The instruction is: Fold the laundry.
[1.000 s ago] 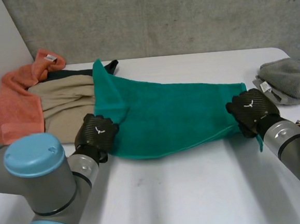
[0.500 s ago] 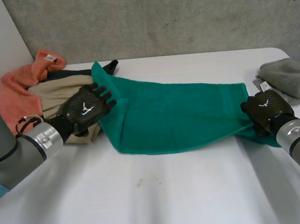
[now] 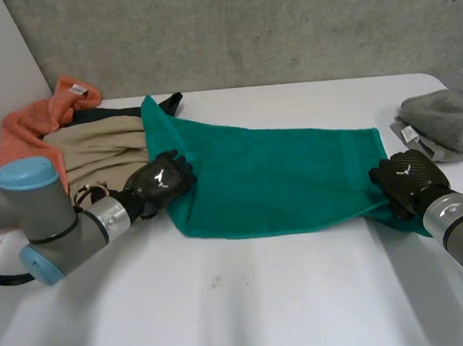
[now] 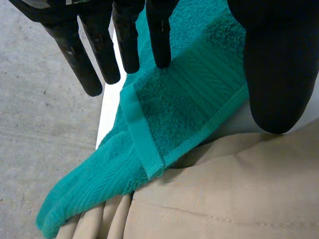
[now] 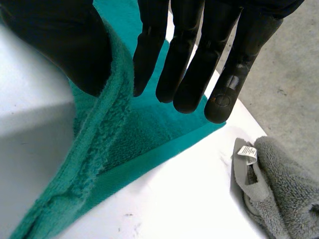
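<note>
Green towel (image 3: pixel 272 178): I see it spread across the middle of the table (image 3: pixel 265 298), its left end lying on a tan cloth (image 3: pixel 101 151).
Left hand (image 3: pixel 158 183): fingers straight and apart over the towel's left end.
Right hand (image 3: pixel 407 179): thumb and straight fingers pinch the towel's right corner, near the table's right edge.
</note>
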Action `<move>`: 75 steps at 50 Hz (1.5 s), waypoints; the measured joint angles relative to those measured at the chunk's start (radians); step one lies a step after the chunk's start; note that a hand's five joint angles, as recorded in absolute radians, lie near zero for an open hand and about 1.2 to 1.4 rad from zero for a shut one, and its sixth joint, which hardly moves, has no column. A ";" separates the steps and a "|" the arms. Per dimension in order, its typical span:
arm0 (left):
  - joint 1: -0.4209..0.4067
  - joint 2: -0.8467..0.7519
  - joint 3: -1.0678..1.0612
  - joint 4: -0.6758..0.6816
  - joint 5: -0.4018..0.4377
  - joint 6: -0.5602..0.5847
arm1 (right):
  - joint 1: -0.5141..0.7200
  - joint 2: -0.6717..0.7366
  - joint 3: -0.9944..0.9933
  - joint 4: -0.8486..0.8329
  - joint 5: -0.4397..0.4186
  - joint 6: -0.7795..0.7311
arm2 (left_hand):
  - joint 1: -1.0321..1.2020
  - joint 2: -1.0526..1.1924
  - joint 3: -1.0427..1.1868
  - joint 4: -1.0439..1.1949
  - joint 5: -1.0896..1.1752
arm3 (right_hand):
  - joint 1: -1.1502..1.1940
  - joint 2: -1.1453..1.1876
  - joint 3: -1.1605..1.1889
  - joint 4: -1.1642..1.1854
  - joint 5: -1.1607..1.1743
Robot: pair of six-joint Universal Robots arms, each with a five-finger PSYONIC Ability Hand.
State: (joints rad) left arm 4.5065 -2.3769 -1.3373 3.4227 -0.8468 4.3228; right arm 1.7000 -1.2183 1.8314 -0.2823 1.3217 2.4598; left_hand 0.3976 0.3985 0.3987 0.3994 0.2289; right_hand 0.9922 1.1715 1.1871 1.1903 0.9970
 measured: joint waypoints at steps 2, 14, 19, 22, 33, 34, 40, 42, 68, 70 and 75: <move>-0.002 -0.006 0.008 0.000 0.000 -0.002 | 0.000 0.002 0.000 0.000 0.000 0.000 | 0.000 0.001 0.001 0.001 0.000 | 0.000 0.000 0.000 0.000 0.000; -0.032 -0.090 0.132 0.013 -0.004 -0.100 | 0.001 0.017 0.002 0.000 0.000 -0.001 | 0.344 0.327 0.327 0.327 0.317 | 0.000 0.000 0.000 0.000 0.000; -0.037 -0.098 0.152 0.027 -0.013 -0.123 | 0.001 0.017 0.001 0.000 0.001 -0.001 | 0.587 0.578 0.563 0.567 0.554 | 0.000 0.000 0.000 0.000 0.000; -0.044 -0.090 0.155 0.033 -0.044 -0.129 | -0.001 0.016 -0.002 0.001 0.003 -0.001 | 0.720 0.789 0.784 0.793 0.748 | 0.000 0.000 0.000 0.000 0.000; -0.076 0.184 -0.074 0.011 -0.337 -0.118 | -0.017 -0.030 -0.071 0.195 0.007 -0.029 | 0.720 0.792 0.788 0.798 0.748 | 0.000 0.000 0.000 0.000 0.000; -0.078 0.238 -0.123 0.007 -0.368 -0.118 | -0.023 -0.044 -0.084 0.238 0.007 -0.040 | 0.720 0.792 0.788 0.798 0.747 | 0.000 0.000 0.000 0.000 0.000; -0.082 0.547 -0.395 -0.018 -0.510 -0.122 | -0.070 -0.166 -0.150 0.511 0.007 -0.141 | 0.720 0.794 0.788 0.798 0.748 | 0.000 0.000 0.000 0.000 0.000; -0.084 0.635 -0.469 -0.033 -0.547 -0.127 | -0.081 -0.209 -0.162 0.579 0.007 -0.176 | 0.720 0.795 0.791 0.799 0.748 | 0.000 0.000 0.000 0.000 0.000; -0.134 0.540 -0.295 -0.355 -0.662 -0.387 | 0.002 -0.072 -0.301 0.617 0.074 -0.324 | 0.720 0.796 0.792 0.799 0.761 | 0.000 0.000 0.000 0.000 0.003; -0.135 0.487 -0.181 -0.333 -0.663 -0.389 | 0.019 -0.034 -0.374 0.566 0.100 -0.306 | 0.720 0.796 0.792 0.799 0.761 | 0.000 0.000 0.000 0.000 0.003; -0.144 0.392 0.110 -0.209 -0.664 -0.398 | 0.051 0.022 -0.587 0.365 0.147 -0.241 | 0.720 0.796 0.792 0.799 0.761 | 0.000 0.000 0.000 0.000 0.003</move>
State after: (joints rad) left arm 4.3626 -1.9848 -1.2275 3.2133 -1.5112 3.9243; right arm 1.7506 -1.1964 1.2447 0.0827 1.4685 2.2185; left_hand 1.1178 1.1949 1.1911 1.1985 0.9903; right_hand 0.9922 1.1715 1.1871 1.1904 0.9997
